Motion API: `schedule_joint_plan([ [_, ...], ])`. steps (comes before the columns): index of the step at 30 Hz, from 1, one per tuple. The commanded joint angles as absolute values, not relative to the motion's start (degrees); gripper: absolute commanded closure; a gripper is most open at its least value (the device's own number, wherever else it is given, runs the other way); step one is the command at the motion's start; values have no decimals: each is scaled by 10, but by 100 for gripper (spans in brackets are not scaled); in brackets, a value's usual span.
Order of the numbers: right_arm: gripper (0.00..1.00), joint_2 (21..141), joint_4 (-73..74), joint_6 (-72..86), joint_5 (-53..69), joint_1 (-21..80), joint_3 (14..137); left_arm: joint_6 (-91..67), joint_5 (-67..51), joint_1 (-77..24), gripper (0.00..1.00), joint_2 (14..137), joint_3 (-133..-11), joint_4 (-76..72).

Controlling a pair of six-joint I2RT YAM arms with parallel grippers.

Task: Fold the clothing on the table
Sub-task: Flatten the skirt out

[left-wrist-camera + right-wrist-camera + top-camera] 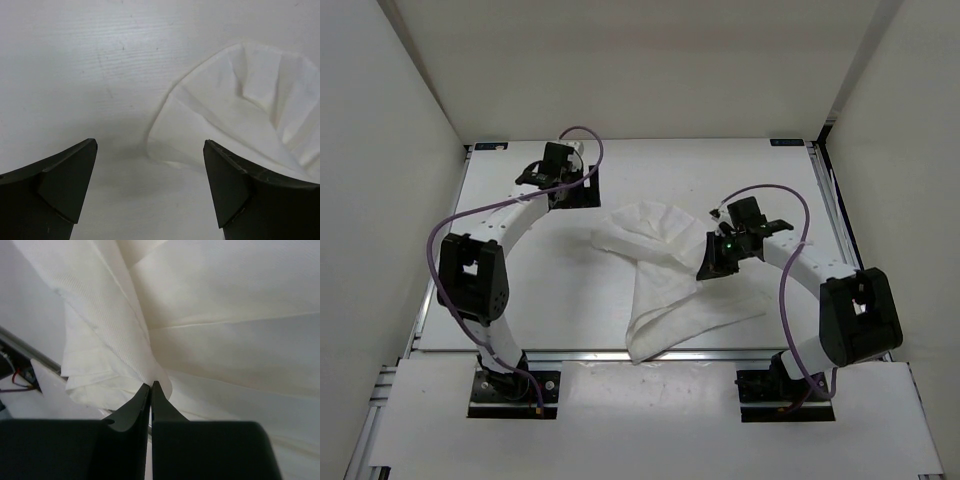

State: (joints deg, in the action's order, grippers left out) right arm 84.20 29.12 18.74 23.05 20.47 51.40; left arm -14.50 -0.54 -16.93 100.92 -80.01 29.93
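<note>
The clothing point(665, 275) is a white crinkly garment lying rumpled in the middle of the table point(540, 290), with one end reaching the front edge. My right gripper point(712, 262) is at its right side. In the right wrist view the right gripper point(151, 385) is shut on a pinch of the clothing point(225, 315), and creases fan out from the tips. My left gripper point(575, 190) is at the back left, a little short of the garment. Its jaws stand wide open in the left wrist view point(150, 145) over bare table, with a corner of the clothing point(240, 110) ahead to the right.
A metal rail point(570, 356) runs along the table's front edge, with both arm bases bolted just beyond it. White walls close in the left, back and right sides. Purple cables point(790, 290) loop off each arm.
</note>
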Motion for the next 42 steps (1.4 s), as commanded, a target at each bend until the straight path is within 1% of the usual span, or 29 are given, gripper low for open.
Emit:
schedule_joint_plan([
  [1, 100, 847, 273, 171, 307, 224, 557, -154, -36, -167, 1, 977, -859, 300],
  [3, 100, 865, 270, 156, 328, 239, 587, -158, -78, -165, 1, 962, -862, 301],
  [5, 100, 889, 270, 143, 359, 265, 624, -177, -138, -172, 1, 941, -833, 288],
  [8, 100, 932, 266, 122, 414, 290, 689, -218, -170, -187, 2, 904, -775, 263],
  [10, 100, 974, 279, 107, 451, 299, 729, -252, -181, -192, 6, 885, -742, 254],
  [11, 95, 995, 279, 98, 488, 303, 749, -266, -193, -189, 7, 872, -719, 241],
  [12, 85, 1004, 279, 90, 514, 306, 754, -272, -200, -187, 8, 860, -697, 238],
  [13, 76, 1018, 253, 90, 601, 308, 760, -277, -204, -180, 8, 848, -675, 235],
  [15, 69, 1025, 222, 98, 645, 298, 743, -282, -200, -176, 9, 827, -649, 234],
  [16, 65, 1020, 201, 118, 648, 285, 728, -282, -200, -178, 10, 820, -636, 240],
  [17, 64, 1006, 183, 133, 649, 266, 713, -278, -198, -182, 10, 817, -622, 243],
  [19, 48, 964, 101, 205, 650, 233, 647, -280, -201, -189, 9, 798, -607, 249],
  [20, 43, 931, 90, 215, 642, 215, 630, -281, -204, -191, 10, 791, -594, 250],
  [21, 39, 901, 97, 223, 608, 206, 612, -286, -206, -197, 9, 782, -587, 251],
  [22, 40, 889, 140, 214, 561, 194, 611, -286, -207, -200, 9, 776, -581, 254],
  [23, 40, 871, 170, 208, 542, 193, 613, -291, -212, -205, 10, 768, -573, 258],
  [24, 41, 866, 240, 190, 488, 199, 624, -294, -212, -213, 10, 762, -570, 258],
  [25, 44, 869, 305, 170, 428, 200, 634, -296, -217, -217, 9, 758, -561, 258],
  [26, 47, 869, 367, 157, 401, 212, 637, -296, -220, -221, 10, 753, -552, 257],
  [27, 49, 876, 388, 156, 342, 222, 632, -301, -223, -227, 11, 750, -546, 258],
  [28, 55, 878, 418, 156, 307, 229, 615, -302, -227, -228, 10, 747, -538, 256],
  [29, 65, 880, 428, 165, 296, 238, 593, -307, -227, -235, 10, 746, -534, 251],
  [30, 73, 884, 438, 170, 276, 236, 582, -308, -230, -236, 11, 745, -528, 250],
  [31, 85, 882, 439, 177, 266, 236, 552, -311, -229, -235, 11, 744, -526, 250],
  [32, 91, 883, 441, 187, 260, 236, 527, -312, -231, -237, 11, 746, -525, 248],
  [34, 97, 892, 439, 194, 247, 240, 496, -311, -231, -237, 10, 746, -526, 252],
  [39, 98, 937, 438, 202, 202, 225, 475, -311, -237, -243, 11, 757, -555, 255],
  [41, 98, 961, 430, 193, 172, 206, 495, -313, -236, -250, 11, 767, -568, 250],
  [42, 97, 983, 429, 191, 156, 190, 515, -312, -243, -257, 9, 773, -571, 244],
])
